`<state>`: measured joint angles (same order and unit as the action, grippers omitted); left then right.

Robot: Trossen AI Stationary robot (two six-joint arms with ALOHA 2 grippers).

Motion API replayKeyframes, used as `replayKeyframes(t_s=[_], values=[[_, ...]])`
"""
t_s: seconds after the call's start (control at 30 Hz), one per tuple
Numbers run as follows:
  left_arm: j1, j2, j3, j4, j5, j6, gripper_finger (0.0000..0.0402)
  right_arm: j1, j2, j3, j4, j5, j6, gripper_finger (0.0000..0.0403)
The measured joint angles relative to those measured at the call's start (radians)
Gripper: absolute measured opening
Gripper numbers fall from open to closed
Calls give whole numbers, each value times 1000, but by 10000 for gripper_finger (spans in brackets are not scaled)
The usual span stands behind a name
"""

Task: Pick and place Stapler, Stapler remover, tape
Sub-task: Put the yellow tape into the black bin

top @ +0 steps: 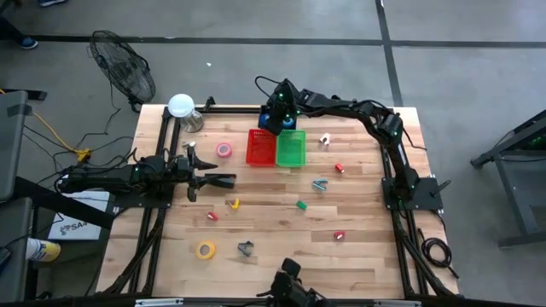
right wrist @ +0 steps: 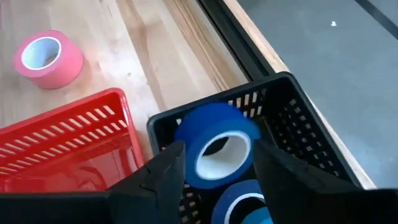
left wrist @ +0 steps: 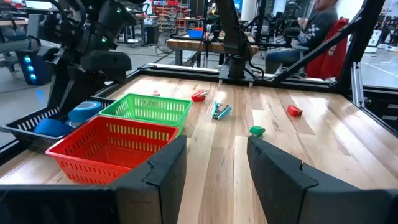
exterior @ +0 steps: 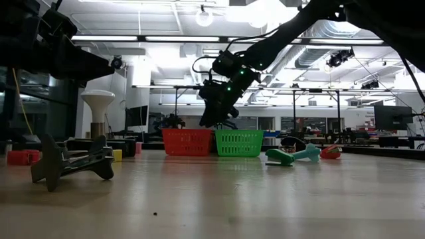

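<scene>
Now blue tape point(right wrist: 214, 152) between right jaws.

Only partial letters "SANA" show on a white sheet point(top: 75, 225) beside the table.

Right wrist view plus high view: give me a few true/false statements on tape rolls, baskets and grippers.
1. The right gripper is over the black basket. True.
2. A blue tape roll sits between the right gripper's fingers. True.
3. The pink tape roll is inside the red basket. False: it lies on the table beside that basket.
4. The left gripper holds the yellow tape roll. False: it is open and empty; that roll lies on the table.
5. The black basket holds a second blue roll. True.
</scene>
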<state>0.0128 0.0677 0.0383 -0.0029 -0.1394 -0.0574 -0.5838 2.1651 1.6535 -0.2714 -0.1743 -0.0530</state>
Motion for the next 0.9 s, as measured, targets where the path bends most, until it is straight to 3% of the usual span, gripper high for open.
replayKeyframes(t_s=[0.3, 0.6, 0.9], values=[[0, 0, 0, 0, 0, 0, 165, 0, -61, 0, -65, 3, -34, 186], [0, 0, 0, 0, 0, 0, 165, 2, -153, 1, -243, 25, -87, 186], [0, 0, 0, 0, 0, 0, 165, 7, -164, 1, -304, 26, -129, 186]])
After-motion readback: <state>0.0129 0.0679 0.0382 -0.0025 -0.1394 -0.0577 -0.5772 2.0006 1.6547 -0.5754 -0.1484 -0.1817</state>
